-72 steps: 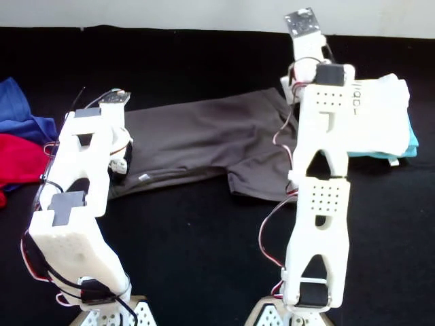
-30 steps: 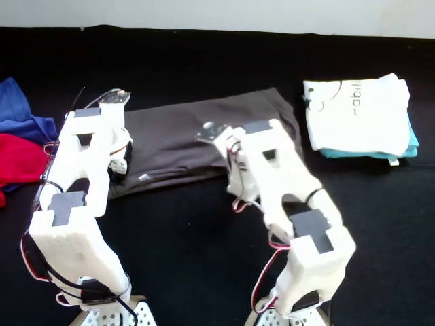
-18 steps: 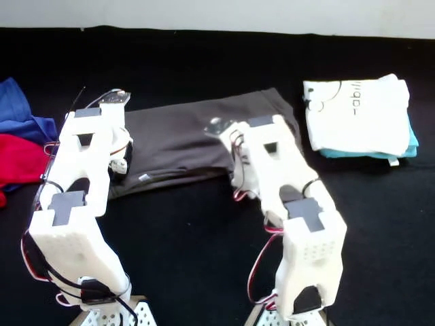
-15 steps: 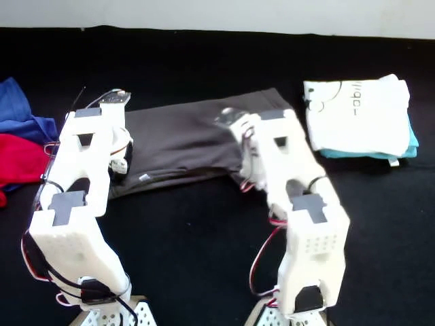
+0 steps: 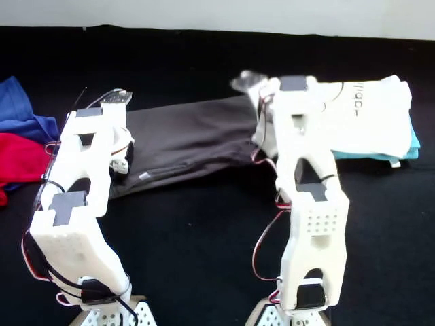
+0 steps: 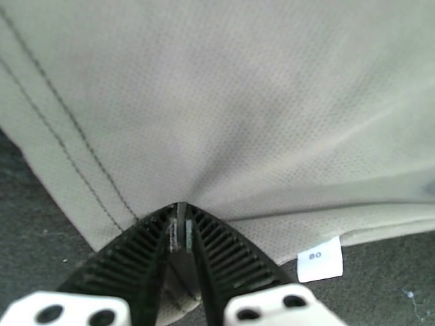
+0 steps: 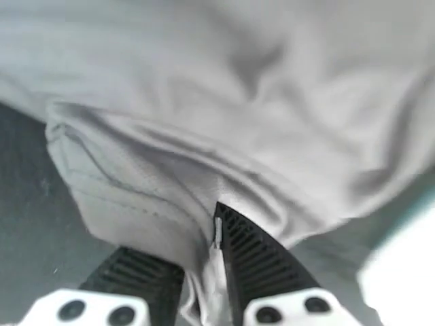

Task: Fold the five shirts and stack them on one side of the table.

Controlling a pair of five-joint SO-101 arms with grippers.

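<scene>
Holding the grey shirt (image 5: 183, 139) at both ends, stretched as a long band across the middle of the black table (image 5: 204, 258) in the high view. Pinching its left end with the left gripper (image 6: 181, 221), jaws closed down to a thin slit on a pucker of cloth, close to the double-stitched hem. Gripping its right end with the right gripper (image 7: 204, 251), jaws a little apart and packed with a bunched fold of the same cloth, near the upper middle of the high view.

Showing a small white tag (image 6: 319, 258) at the lower edge of the shirt, just beside the left gripper, with a short dark print on it.

Stacked at the upper right of the high view: white folded shirt (image 5: 370, 115) on top, bearing dark lettering and a curved line partly hidden behind the right arm, and teal shirt (image 5: 412, 144) under it, peeking out at the right side.

Crumpled at the left edge: blue shirt (image 5: 17, 109) above red shirt (image 5: 20, 159), touching each other, well apart from the stack.
</scene>
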